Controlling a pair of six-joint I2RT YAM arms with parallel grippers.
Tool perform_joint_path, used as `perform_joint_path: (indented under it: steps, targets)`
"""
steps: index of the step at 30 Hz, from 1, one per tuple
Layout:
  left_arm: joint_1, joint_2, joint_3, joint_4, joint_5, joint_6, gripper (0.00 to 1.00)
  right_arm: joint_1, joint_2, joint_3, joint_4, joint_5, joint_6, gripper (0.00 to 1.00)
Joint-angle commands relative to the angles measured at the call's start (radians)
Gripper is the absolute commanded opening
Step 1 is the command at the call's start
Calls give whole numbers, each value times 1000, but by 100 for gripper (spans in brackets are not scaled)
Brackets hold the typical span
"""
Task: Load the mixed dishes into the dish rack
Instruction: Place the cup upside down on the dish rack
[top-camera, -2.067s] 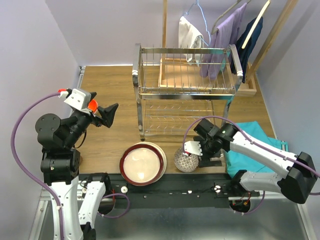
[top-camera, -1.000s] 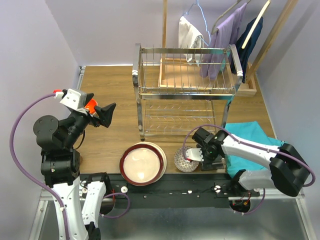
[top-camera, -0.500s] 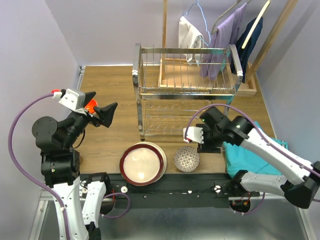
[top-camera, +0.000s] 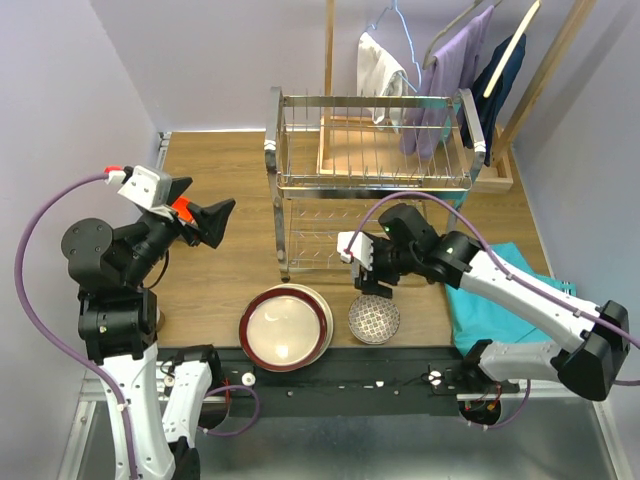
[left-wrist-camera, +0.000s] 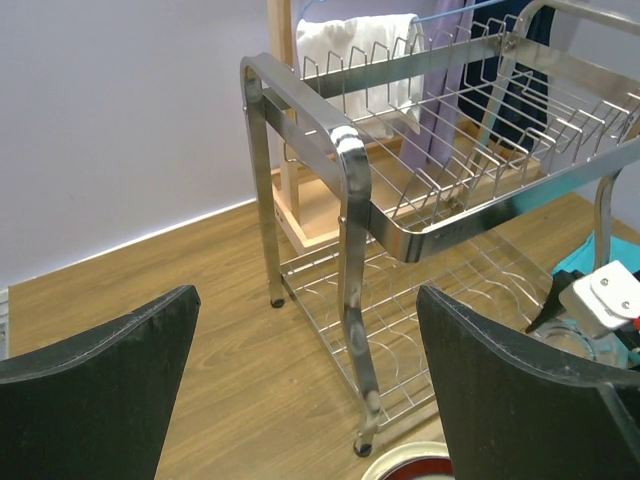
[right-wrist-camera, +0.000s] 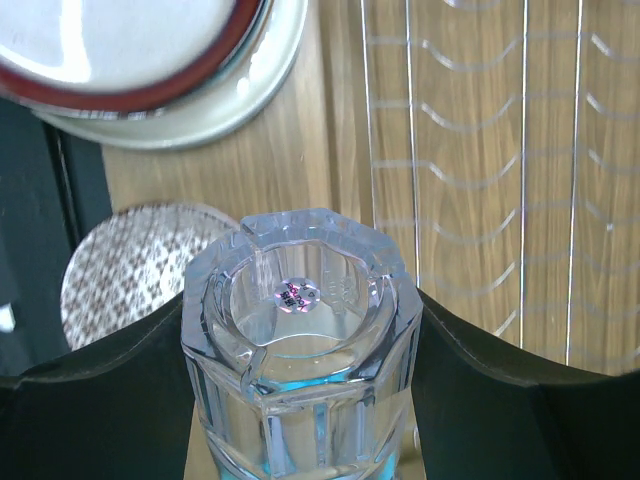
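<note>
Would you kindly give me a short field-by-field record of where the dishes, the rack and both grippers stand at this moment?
dish rack: two tiers, no dishes seen in it
right gripper: closed on the clear glass, just in front of the lower tier
left gripper: open, empty, raised over the table left of the rack
plate stack: at the table's near edge, dark-red-rimmed plate on top
patterned bowl: on the table, right of the plates
</note>
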Motion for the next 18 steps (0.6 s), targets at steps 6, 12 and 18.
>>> perform_joint_path:
  steps: [6, 12, 18]
  targets:
    - [12, -15, 37, -137, -24, 93, 99, 28, -81, -296, 777, -126, 120, 40]
    - [41, -15, 19, -158, -22, 104, 99, 31, -40, -416, 1173, -78, 194, 40]
    - [68, -20, -1, -195, -19, 121, 99, 28, 113, -464, 1495, 58, 338, 40]
